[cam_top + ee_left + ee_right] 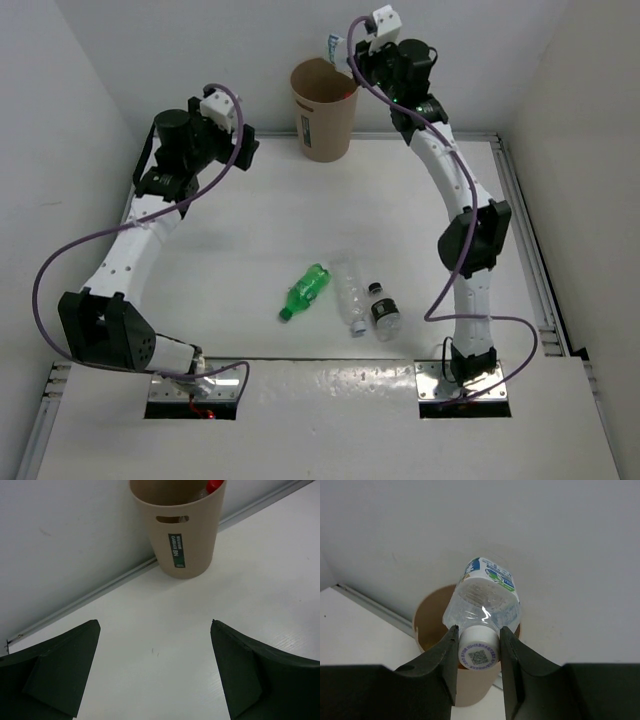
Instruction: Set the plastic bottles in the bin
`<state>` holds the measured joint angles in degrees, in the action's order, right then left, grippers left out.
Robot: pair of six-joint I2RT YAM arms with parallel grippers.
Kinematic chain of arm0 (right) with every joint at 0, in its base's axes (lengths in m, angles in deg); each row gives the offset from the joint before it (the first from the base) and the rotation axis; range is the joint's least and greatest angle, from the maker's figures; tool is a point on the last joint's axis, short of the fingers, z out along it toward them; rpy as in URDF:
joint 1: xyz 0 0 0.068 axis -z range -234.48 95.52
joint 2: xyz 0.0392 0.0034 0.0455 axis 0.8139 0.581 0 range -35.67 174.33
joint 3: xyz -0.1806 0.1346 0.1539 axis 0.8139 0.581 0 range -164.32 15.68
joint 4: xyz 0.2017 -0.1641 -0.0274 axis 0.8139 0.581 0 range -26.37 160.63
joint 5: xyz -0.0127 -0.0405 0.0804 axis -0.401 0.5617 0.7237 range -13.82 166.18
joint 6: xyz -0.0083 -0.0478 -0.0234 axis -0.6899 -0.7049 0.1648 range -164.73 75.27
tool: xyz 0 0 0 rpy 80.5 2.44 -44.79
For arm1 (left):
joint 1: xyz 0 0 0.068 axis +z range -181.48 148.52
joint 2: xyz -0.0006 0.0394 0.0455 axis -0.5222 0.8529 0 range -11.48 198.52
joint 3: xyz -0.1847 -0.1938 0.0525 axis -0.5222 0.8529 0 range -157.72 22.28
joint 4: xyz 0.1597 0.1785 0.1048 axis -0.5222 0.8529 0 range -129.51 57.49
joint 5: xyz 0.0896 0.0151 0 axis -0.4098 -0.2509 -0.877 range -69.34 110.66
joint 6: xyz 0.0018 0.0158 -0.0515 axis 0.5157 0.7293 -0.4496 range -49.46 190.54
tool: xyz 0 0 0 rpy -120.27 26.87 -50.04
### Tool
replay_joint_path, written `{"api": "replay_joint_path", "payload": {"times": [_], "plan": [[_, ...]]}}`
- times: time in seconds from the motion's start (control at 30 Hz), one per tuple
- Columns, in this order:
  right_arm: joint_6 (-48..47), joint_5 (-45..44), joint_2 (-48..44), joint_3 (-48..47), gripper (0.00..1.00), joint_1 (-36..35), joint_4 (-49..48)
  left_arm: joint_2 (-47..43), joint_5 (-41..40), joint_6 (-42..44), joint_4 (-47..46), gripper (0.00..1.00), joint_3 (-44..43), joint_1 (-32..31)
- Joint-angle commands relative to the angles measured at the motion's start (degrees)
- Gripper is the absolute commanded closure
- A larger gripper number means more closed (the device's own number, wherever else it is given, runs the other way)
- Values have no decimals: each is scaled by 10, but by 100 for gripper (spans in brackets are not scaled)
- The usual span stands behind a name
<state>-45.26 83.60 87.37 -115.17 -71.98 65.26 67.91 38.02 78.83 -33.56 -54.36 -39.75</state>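
R. hand (477, 652) was clamped tight on the white cap of the blue-labelled bottle (485, 597). The bottle stuck out past the fingertips, w/ the bin (430, 625) right beneath, its open mouth under the bottle. L. hand (155, 626) stood wide open w/ nothing in it, hovering over bare counter (150, 670). The same bin sat ahead of it & a bit to its right, a red-capped bottle (214, 485) poking up inside. Well behind both hands I saw 3 more on the counter, close together: green bottle (305, 292) & clear bottle (350, 290) on their sides, black-capped bottle (383, 312) just beside them.
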Motion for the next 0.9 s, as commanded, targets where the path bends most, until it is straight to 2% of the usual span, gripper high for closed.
{"api": "replay_joint_path", "payload": {"times": [0.0,0.13,0.2,0.23,0.27,0.37,0.4,0.5,0.63,0.67,0.7,0.73,0.8,0.83,0.87], "plan": [[16,-19,21,-25,100,-2,-87,-5,4,-16,-30,1,-2,17],[21,-18,58,-35,100,-2,-97,-5,4,-21,-24,1,4,27],[28,-18,70,-40,92,-3,-100,-11,4,-21,-24,1,4,33],[28,-19,82,-49,85,-3,-97,-11,4,-27,-17,1,4,34],[27,-21,85,-50,69,-3,-97,-11,-2,-27,-1,1,-2,34],[29,-20,86,-49,42,-4,-102,6,-2,-27,64,1,-32,34],[28,-21,86,-50,27,-6,-102,12,6,-27,80,1,-53,34],[25,-25,65,-45,11,-8,-100,24,6,-38,127,1,-76,34],[10,-15,18,-32,10,-8,-61,19,51,-57,172,1,-71,26],[11,-14,-23,-22,10,-7,-36,19,83,-37,197,1,-76,26],[10,-4,-39,5,10,-7,-23,19,133,20,261,1,-82,3],[10,2,-101,44,10,-6,2,19,144,60,293,1,-82,-11],[11,14,-142,114,10,8,32,-2,151,82,341,1,-45,-38],[11,25,-161,166,10,9,42,-19,157,92,347,4,10,-61],[9,33,-223,189,10,16,74,-36,157,92,347,6,40,-74]]}}
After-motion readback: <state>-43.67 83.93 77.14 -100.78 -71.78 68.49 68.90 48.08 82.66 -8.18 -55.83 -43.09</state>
